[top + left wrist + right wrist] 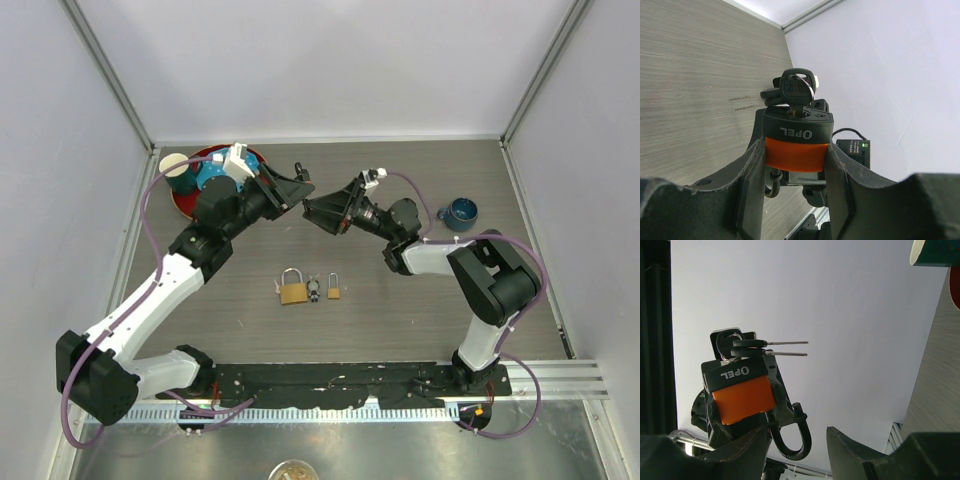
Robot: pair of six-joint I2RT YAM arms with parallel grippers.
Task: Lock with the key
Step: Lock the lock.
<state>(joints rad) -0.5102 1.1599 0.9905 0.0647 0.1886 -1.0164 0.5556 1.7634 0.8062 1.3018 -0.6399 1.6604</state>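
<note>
My left gripper (796, 167) is shut on the orange body of a black-topped padlock (796, 150), held up in the air. A black key (798, 89) sits in its keyhole, with spare keys (771, 348) hanging from the same ring. In the right wrist view the padlock (742, 397) has its dark shackle (792, 440) hanging down, one leg free of the body. My right gripper (795, 452) is open, the shackle between its jaws and closer to the left finger (742, 455). From above, both grippers (300, 190) (320, 213) meet tip to tip over the table's middle.
Two brass padlocks (292, 291) (334, 291) lie on the table with a small dark and silver padlock between them. A blue cup (461, 212) stands at the right. A red plate (190, 205) with a blue item and a dark green cup (175, 166) sits at the back left.
</note>
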